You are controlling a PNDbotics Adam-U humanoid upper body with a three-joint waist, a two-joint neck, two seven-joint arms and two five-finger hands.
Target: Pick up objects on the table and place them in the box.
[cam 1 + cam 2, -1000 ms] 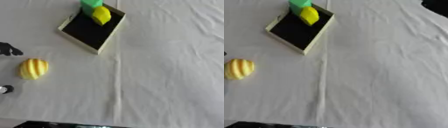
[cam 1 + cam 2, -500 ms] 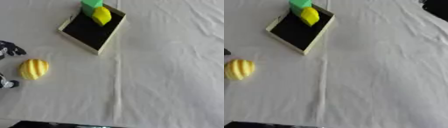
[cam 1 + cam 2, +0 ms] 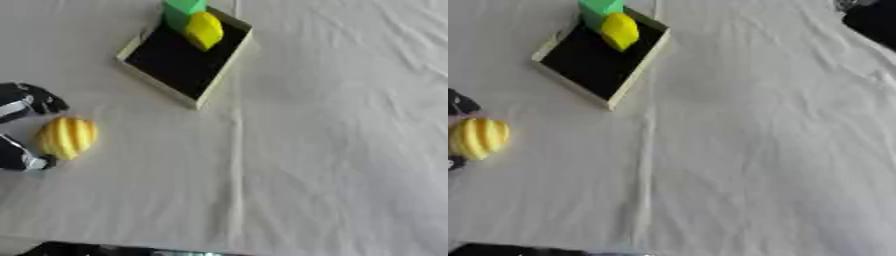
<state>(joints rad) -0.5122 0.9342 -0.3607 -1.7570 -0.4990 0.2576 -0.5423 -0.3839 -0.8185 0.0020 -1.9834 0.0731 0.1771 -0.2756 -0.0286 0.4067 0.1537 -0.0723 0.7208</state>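
We see our left hand (image 3: 24, 107) coming in at the left edge of the white tablecloth (image 3: 332, 150), its black fingers (image 3: 44, 100) spread above and its thumb (image 3: 22, 159) below a yellow striped ball (image 3: 66, 137). The ball lies on the cloth in the gap between fingers and thumb; the thumb tip sits just beside its lower left edge and may be touching it, while the upper fingers are near its top but apart from it. The fingers are parted and bent only slightly, not closed on the ball, so the hand is released and holds nothing. Up and to the right of the fingers, well apart from them, lies the shallow box (image 3: 133, 47) with a pale rim and a black inside, set askew on the cloth. At its far end, the end farthest from our fingers, a yellow block (image 3: 204, 30) leans inside, and a green block (image 3: 181, 10) sits just behind it at the box's top corner, touching it. A long crease in the cloth runs down to the right of the box's near corner. Our right hand shows only at the top right corner of the right eye view.
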